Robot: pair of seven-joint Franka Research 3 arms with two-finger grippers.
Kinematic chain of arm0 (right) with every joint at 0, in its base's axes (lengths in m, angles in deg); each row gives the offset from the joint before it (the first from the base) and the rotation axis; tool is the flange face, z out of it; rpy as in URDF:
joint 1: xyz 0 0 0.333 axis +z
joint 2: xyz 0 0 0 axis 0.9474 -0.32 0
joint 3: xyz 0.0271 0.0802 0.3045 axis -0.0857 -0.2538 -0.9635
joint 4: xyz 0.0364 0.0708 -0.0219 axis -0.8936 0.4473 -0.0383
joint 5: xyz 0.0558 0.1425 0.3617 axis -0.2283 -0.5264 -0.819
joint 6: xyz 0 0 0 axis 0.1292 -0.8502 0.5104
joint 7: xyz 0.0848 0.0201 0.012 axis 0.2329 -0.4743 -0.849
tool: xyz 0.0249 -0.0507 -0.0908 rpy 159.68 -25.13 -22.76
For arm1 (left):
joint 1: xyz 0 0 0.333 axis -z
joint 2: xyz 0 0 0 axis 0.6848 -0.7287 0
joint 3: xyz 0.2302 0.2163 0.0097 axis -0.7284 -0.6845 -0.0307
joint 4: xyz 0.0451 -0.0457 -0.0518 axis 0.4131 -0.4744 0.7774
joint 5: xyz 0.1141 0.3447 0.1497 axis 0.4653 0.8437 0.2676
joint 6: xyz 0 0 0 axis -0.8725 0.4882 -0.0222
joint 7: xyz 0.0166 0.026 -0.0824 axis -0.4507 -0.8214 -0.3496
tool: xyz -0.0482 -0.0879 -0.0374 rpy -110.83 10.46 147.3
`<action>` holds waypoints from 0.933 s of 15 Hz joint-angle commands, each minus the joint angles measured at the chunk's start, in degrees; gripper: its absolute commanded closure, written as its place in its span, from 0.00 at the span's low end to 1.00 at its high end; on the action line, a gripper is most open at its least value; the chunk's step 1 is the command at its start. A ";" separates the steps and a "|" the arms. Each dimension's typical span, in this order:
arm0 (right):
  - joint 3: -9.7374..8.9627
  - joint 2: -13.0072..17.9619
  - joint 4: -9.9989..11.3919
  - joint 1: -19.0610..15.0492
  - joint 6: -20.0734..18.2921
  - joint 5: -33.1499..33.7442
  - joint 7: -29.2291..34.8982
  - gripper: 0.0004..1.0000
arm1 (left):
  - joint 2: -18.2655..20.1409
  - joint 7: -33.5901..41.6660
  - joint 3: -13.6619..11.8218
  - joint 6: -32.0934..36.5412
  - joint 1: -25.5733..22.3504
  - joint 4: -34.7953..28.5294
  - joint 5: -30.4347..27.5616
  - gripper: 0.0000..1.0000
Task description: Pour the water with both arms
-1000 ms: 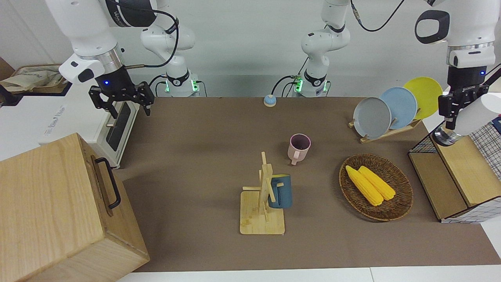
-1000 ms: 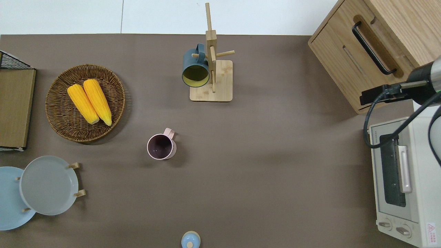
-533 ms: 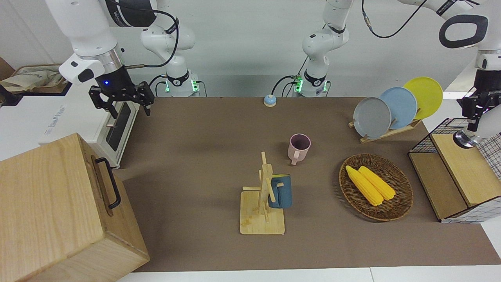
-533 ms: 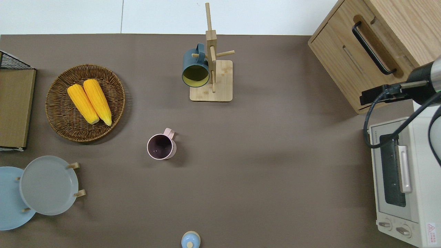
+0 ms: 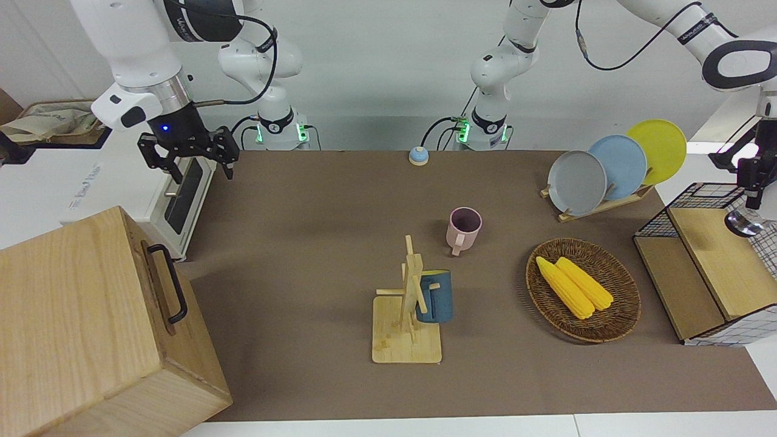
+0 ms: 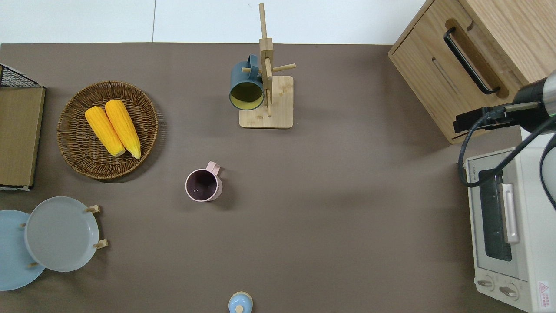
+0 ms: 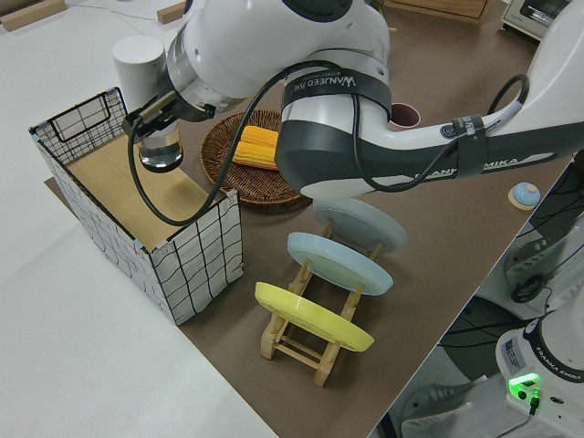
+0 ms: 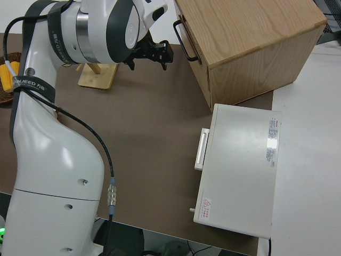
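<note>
The fingers of the left gripper (image 5: 751,182) are closed on a white bottle (image 7: 139,62) with a metal end. The grip itself is mostly hidden by the wrist, but the bottle hangs clear of everything under it, so it is judged to be held. It is carried over the wire-sided box (image 7: 87,120) at the left arm's end of the desk (image 6: 347,195), above the wooden shelf inside the box. Its long axis is close to upright, metal end downward. Which end is the mouth cannot be told.

The fingers of the right gripper (image 5: 204,175) are spread wide and nothing is held between them; that arm is parked.

A pink mug (image 6: 203,185) stands upright on the desk near its middle, mouth open upward and handle turned away from the robots. It is taken to play no part in the coming move. A blue mug (image 6: 246,87) hangs on its side on a wooden rack (image 6: 266,117), farther from the robots than the pink one.

The pink mug lies well apart from the held bottle, toward the right arm's end of the desk. The bottle is next to be lowered toward the wire-sided box and let go there. The left arm is the better placed, since the bottle is already in its grip. A role for the right arm is implied by the task.
</note>
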 commanded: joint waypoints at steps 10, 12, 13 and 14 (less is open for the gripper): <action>-0.35 1.12 1.31 -0.56 0.75 -0.32 -0.98 0.01 | -6.08 12.47 0.66 -2.63 -2.95 1.68 -10.18 1.00; -0.35 1.21 1.31 -0.56 0.75 -0.32 -0.98 0.01 | -6.17 12.56 0.75 -3.67 -2.69 0.89 -10.27 1.00; -0.35 1.12 1.31 -0.56 0.75 -0.32 -0.98 0.01 | -6.26 12.56 0.84 -4.90 -2.51 0.10 -10.18 1.00; -0.35 1.12 1.31 -0.56 0.75 -0.32 -0.98 0.01 | -6.26 12.56 1.01 -6.13 -2.42 -0.60 -10.27 1.00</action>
